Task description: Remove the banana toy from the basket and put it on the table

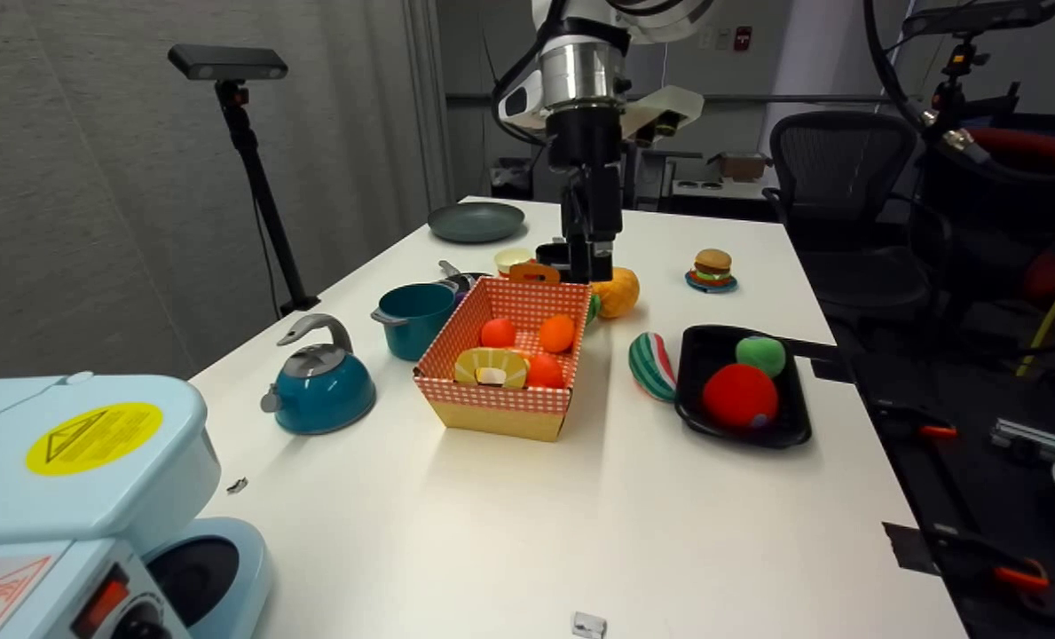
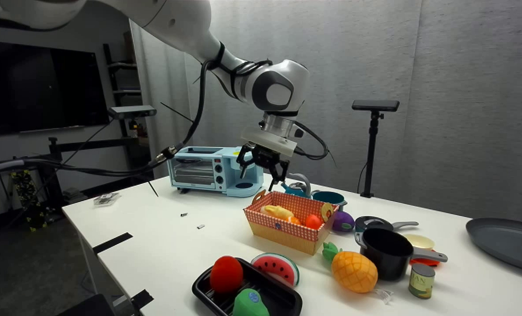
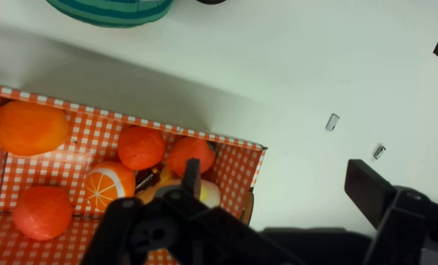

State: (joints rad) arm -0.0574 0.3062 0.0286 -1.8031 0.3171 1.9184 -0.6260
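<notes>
The basket [image 1: 502, 419] with red-and-white checkered sides stands on the white table [image 1: 492, 532]; it also shows in an exterior view [image 2: 282, 231] and the wrist view [image 3: 237, 165]. The pale-yellow banana toy [image 2: 279, 213] lies inside it among other toys. In the wrist view only part of the banana toy [image 3: 163, 180] shows, partly hidden by a finger. My gripper [image 2: 257, 182] is open and empty above one end of the basket. In the wrist view the gripper [image 3: 274, 169] has one finger over the basket contents and one over the table.
The basket also holds several round orange and red fruits [image 3: 141, 147] and a white toy with yellow [image 3: 209, 193]. Nearby are a black tray [image 1: 793, 417], a watermelon slice [image 1: 651, 366], a teal pot [image 1: 416, 324], a kettle [image 1: 325, 390], a pineapple [image 2: 354, 271] and a light-blue oven [image 2: 199, 171].
</notes>
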